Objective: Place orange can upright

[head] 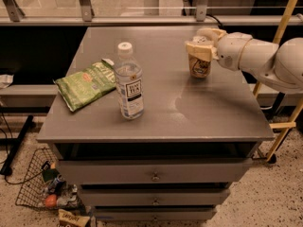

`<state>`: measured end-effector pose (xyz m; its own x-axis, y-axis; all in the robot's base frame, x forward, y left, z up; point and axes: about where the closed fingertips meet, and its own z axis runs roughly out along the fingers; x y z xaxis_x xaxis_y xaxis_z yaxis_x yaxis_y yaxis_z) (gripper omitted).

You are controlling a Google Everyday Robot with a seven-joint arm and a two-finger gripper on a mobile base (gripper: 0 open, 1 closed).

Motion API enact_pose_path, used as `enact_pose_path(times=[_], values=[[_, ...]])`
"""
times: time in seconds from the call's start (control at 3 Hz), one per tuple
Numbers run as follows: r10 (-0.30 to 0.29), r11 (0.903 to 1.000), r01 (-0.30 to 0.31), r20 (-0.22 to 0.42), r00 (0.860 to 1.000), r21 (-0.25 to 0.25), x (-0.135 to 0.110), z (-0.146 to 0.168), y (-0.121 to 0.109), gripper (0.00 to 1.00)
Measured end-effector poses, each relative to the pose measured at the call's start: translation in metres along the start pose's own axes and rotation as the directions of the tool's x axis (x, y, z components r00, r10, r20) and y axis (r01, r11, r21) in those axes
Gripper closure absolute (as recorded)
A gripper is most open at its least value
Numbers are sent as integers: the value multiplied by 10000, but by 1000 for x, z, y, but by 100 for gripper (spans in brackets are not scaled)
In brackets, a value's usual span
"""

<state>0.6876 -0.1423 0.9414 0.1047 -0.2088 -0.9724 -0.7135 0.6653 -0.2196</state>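
The orange can (pixel 200 66) stands upright on the grey table (pixel 189 112), at its far right. It has a copper patterned body with pale markings. My gripper (pixel 202 42) comes in from the right on a white arm (pixel 255 56). It sits over the can's top with one pale finger (pixel 198 48) in front of the can and the other behind it. The fingers are open around the can's upper part and hide its top end. The can's base rests on the tabletop.
A clear plastic bottle with a white cap (pixel 129 83) stands upright at the table's middle left. A green snack bag (pixel 86 83) lies flat at the left. Drawers (pixel 155 176) are below the tabletop. A wire basket (pixel 45 188) sits on the floor at the left, and a yellow frame (pixel 284 22) stands at the right.
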Motion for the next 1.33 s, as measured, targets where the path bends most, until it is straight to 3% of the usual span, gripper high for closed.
enact_pose_path(times=[0.33, 0.67, 1.0, 1.33], values=[[-2, 10000, 2, 14, 10000, -57, -1, 3, 2, 21], [-4, 9999, 4, 26, 10000, -105, -2, 5, 5, 0], [-4, 9999, 5, 26, 10000, -106, -2, 5, 5, 0], [-100, 9999, 100, -226, 9997, -1, -13, -10, -9, 0]])
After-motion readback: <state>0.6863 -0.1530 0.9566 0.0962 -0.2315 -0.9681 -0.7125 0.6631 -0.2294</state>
